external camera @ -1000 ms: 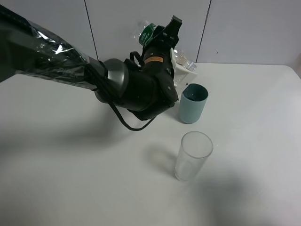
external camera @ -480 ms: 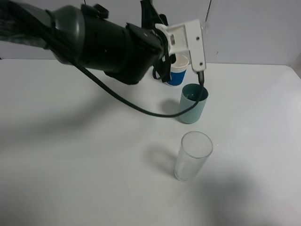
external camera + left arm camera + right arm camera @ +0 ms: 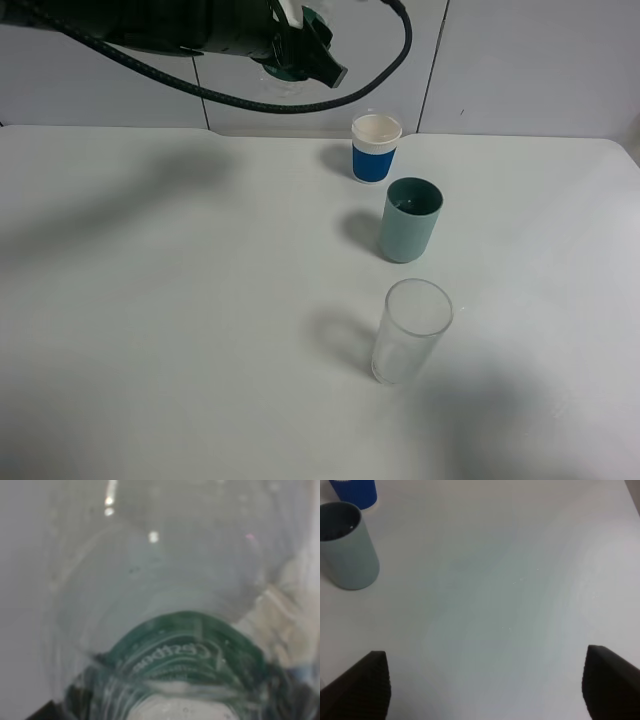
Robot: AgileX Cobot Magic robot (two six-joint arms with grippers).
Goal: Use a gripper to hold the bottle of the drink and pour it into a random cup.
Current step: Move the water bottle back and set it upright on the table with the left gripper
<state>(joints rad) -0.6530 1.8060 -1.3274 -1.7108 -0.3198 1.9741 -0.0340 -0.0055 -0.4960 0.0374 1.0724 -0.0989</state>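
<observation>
Two jaws of the left gripper are pinching the bottle of the drink, holding it high above the far edge of the table, well apart from the cup. The bottle's green label is showing in the lower part of the left wrist view. The right gripper is hanging over bare tabletop with its fingertips spread wide. A white cup with blue band is standing near the cup, and a clear glass is standing on its other side.

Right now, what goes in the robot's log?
left fingers: holding bottle, up high | right fingers: open, empty | teal cup: upright
</observation>
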